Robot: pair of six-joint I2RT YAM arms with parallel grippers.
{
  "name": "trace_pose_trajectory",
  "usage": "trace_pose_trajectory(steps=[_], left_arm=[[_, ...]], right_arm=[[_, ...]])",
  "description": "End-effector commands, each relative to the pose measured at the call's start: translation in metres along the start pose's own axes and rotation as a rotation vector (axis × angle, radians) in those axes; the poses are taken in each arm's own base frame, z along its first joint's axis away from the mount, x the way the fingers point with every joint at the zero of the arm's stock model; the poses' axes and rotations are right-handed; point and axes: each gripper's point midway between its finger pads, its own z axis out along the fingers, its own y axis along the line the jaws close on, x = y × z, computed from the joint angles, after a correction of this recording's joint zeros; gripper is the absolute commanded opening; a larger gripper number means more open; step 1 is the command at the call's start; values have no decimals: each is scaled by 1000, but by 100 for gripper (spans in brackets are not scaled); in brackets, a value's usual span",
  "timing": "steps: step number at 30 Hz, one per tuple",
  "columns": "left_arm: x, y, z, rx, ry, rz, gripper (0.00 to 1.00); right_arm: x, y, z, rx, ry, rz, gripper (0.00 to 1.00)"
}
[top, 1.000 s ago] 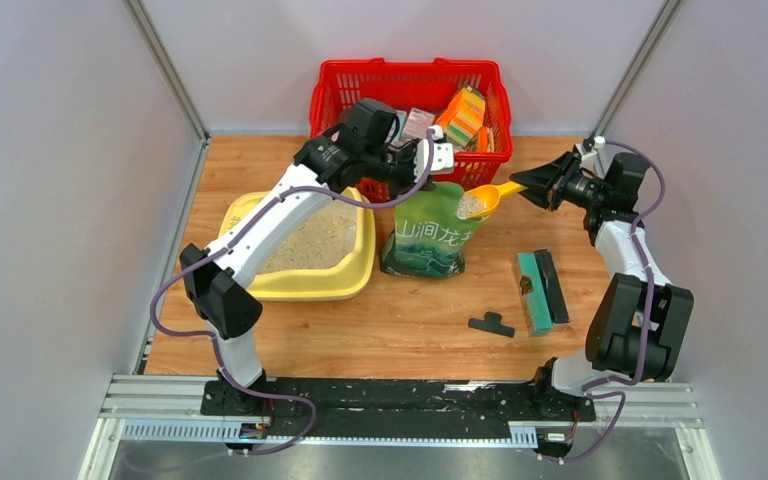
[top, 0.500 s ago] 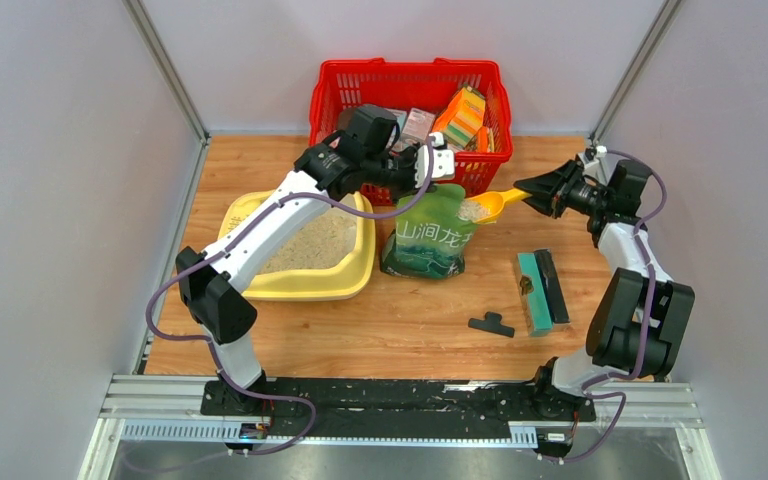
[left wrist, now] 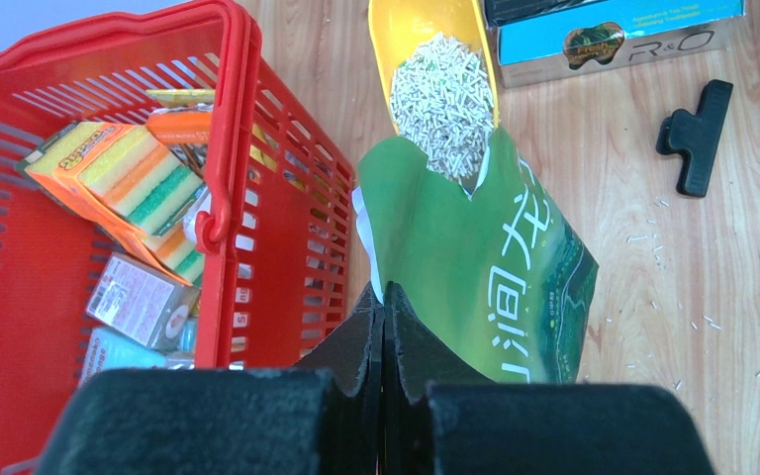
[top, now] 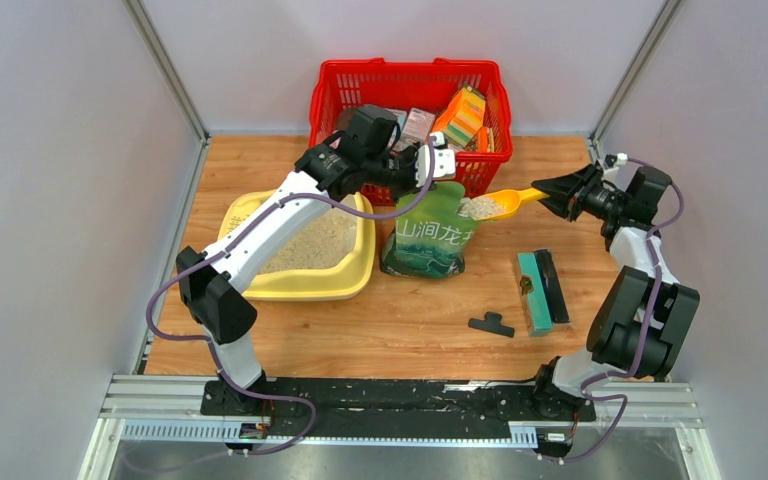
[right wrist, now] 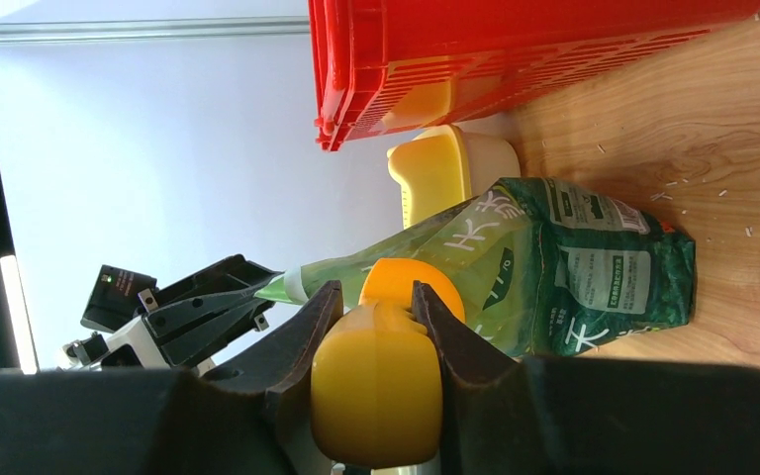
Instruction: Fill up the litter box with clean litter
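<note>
table [top: 410, 320]: wooden top, a few stray pellets scattered on it near the bag.
basket [top: 322, 100]: red mesh, at the far edge, holding sponges and small packs.
litter box [top: 300, 288]: pale yellow tray on the left half of the table, just left of the bag, partly under the left arm.
litter [top: 305, 245]: a beige layer covers the tray floor; a second heap of pale short pellets fills the scoop bowl.
bag [top: 430, 245]: green with white characters, standing between tray and flat box, its top open.
left gripper [left wrist: 383, 312]: fingers pressed together on the bag's upper edge, holding the mouth up beside the basket.
right gripper [right wrist: 376, 307]: clamped on the scoop's handle, reaching in from the right.
flat box [top: 540, 285]: teal and black, lying right of the bag.
scoop [top: 508, 200]: yellow-orange, bowl at the bag's mouth, roughly level and loaded.
clip [top: 491, 324]: black, on the wood near the flat box.
</note>
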Motion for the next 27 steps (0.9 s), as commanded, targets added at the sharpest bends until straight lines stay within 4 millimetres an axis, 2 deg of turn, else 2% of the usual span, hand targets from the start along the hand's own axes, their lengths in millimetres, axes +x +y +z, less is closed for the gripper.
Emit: trace_pose_trajectory(steps=[1,3,5,8,9,12,18,27], left_arm=[[-84,39,-54,-194,-202,186,0],[-81,39,-53,-196,-192,181,0],[-80,39,-51,-195,-190,176,0],[-80,39,-51,-192,-190,172,0],[-80,40,-51,-193,-190,174,0],[-81,40,-52,-196,-191,177,0],[-80,40,-53,-199,-185,174,0],[-79,41,-52,-202,-181,176,0]], right_arm=[[-1,4,-2,-18,5,-49,0],[-2,11,-2,-35,6,-16,0],[-5,23,-3,-62,3,-59,0],[-5,20,-2,-59,23,-64,0],[-5,18,-2,-57,27,-11,0],[-7,25,-3,-77,17,-41,0],[-10,20,-4,-70,16,-31,0],[-16,27,-6,-74,4,-32,0]])
